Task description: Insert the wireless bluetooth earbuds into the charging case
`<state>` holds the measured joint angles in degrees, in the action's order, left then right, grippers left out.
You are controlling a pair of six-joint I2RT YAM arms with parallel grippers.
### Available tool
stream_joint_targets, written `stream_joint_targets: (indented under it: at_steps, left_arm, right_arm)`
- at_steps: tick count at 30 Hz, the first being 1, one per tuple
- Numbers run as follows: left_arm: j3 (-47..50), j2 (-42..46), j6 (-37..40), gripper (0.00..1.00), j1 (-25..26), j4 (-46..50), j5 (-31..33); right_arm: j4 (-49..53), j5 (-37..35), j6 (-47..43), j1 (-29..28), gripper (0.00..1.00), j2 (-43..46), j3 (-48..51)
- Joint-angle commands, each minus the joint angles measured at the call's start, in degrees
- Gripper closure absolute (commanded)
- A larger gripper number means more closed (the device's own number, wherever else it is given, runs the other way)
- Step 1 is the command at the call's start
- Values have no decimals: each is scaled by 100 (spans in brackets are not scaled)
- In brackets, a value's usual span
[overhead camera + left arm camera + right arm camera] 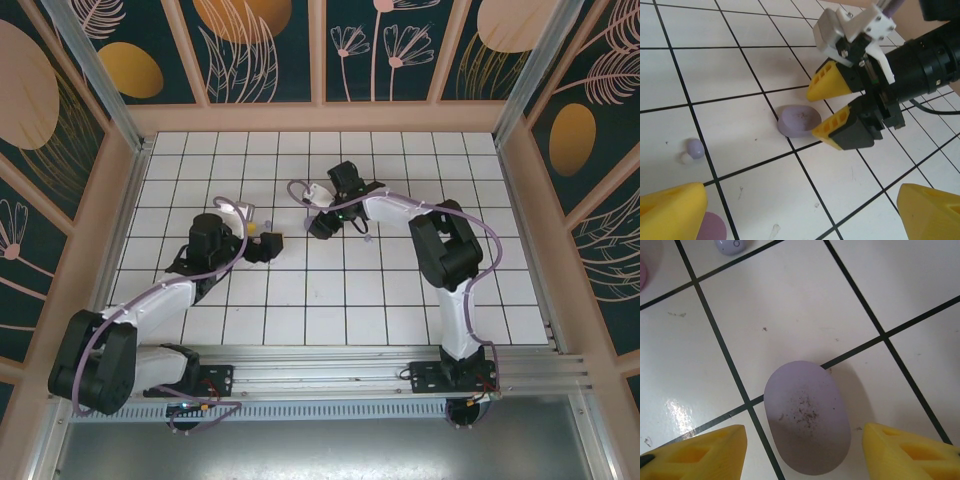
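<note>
Straddling charging case [805, 405] w/ right gripper [803, 440]: jaws apart, one finger each side, no contact, nothing held; nearest earbud [731, 245] loose on tiles [790, 300] just beyond its fingertips, not in case; left gripper [802, 195] close by, wide open, empty; step prob. securing case pre-insert; nxt: close squarely, lid looks shut.

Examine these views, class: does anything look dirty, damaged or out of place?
The pale purple oval pebble-like case has dark specks scattered over its top, like dirt or scuffs. A tiny pale purple earbud lies loose on the white tiled table, apart from the case. Nothing looks spilled or broken.
</note>
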<state>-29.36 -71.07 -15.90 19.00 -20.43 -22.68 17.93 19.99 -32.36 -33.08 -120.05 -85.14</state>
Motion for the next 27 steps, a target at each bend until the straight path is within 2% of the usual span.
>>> stream_joint_targets:
  at_steps: [1,12,17,27]
  left_arm:
    - [-225,-159,141,4,-45,-197,-195]
    - [-377,-430,160,4,-54,-217,-284]
    - [-312,-347,166,4,-63,-190,-255]
    - [-262,1,334,6,-64,-207,-415]
  right_arm:
    - [261,260,-304,21,38,-175,-266]
    - [771,68,-577,21,40,-622,-594]
    - [834,-21,-658,21,48,-669,-661]
    - [894,235,-686,25,63,-545,-631]
